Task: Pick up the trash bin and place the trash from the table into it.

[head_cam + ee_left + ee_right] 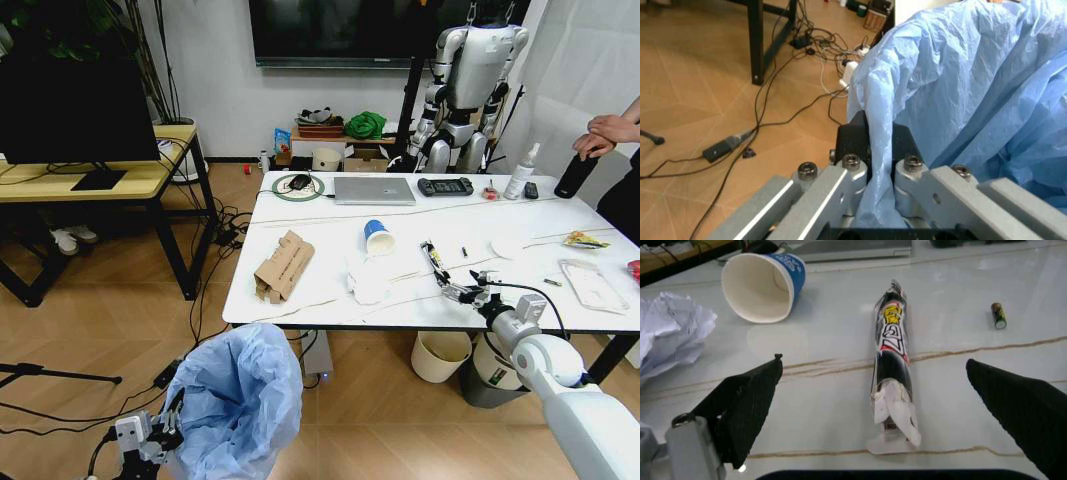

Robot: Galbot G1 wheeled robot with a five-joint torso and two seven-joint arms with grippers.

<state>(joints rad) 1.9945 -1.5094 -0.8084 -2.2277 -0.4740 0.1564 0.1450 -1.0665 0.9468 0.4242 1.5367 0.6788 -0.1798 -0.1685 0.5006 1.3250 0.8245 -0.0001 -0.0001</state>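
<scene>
Nearest the head camera, at the lower left of the frame, the left end effector was clamped on the light-blue bag rim of the trash bin; in the left wrist view its fingers were pinched shut on the plastic. At the lower right, the right end effector hovered low over the white surface, its black pads spread wide on either side of a long printed wrapper without touching it. A paper cup, crumpled tissue and crushed carton lay to its left on the surface. By my reading, the bin was already in hand and the trash collection was just beginning. Next, the pads would need to close squarely across the thin, flat wrapper, which could slip.
</scene>
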